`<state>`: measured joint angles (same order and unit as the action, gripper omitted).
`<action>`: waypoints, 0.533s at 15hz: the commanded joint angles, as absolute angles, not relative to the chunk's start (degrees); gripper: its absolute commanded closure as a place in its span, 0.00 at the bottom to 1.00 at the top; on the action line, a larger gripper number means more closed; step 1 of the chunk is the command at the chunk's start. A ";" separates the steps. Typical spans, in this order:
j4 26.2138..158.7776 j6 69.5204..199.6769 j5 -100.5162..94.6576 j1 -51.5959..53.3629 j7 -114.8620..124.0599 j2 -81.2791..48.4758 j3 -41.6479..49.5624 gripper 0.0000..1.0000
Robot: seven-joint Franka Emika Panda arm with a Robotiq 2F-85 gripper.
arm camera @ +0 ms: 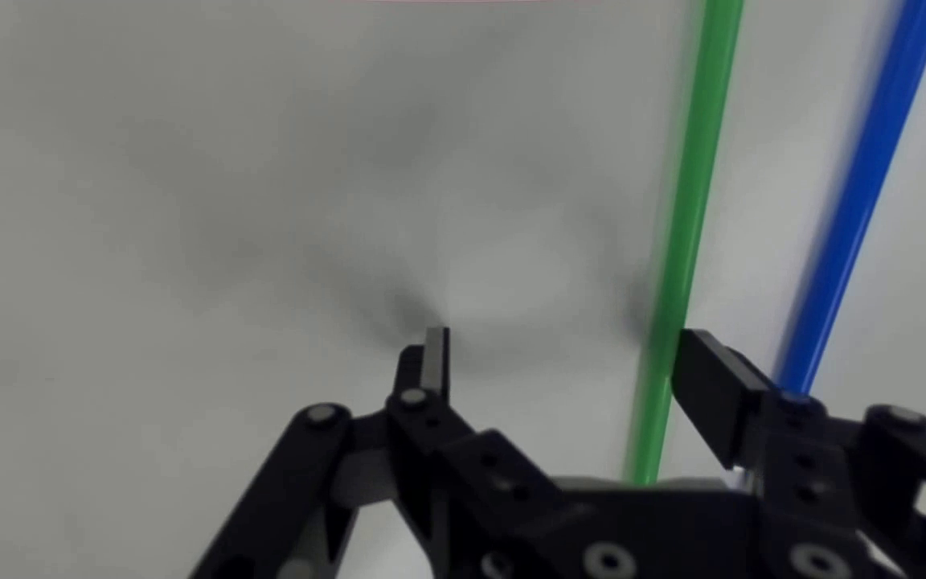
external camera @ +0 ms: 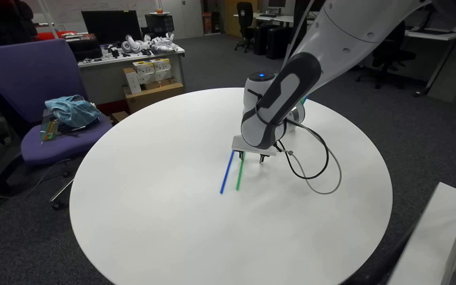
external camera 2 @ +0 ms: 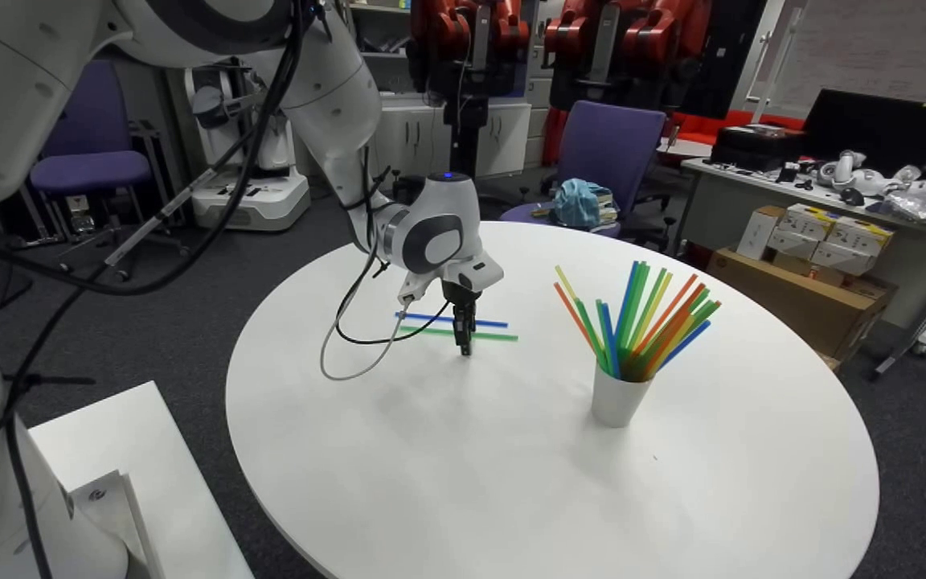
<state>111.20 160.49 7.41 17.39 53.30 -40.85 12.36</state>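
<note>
Green straw (arm camera: 688,217): probably light, slick, easily crushed; best gripped gently mid-length. Fingers (arm camera: 712,394): parted, grasping nothing, one just beside this straw. Blue straw (arm camera: 865,189): alongside, on bench (external camera: 152,158).

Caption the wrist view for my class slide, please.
Open gripper with a green straw between its jaws, a blue straw outside them.

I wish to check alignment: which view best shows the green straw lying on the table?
The wrist view: the green straw looks largest, between the gripper's open fingers, though neither end shows. Both exterior views show it small, partly behind the gripper.
</note>
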 commanded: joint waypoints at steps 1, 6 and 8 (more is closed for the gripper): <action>111.35 160.51 6.12 17.94 54.82 -40.57 13.16 0.55; 111.21 160.48 6.18 17.84 54.78 -40.48 13.16 0.59; 111.19 160.41 6.23 17.74 54.72 -40.45 13.10 0.84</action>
<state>110.89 160.49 7.41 17.39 53.30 -40.98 12.45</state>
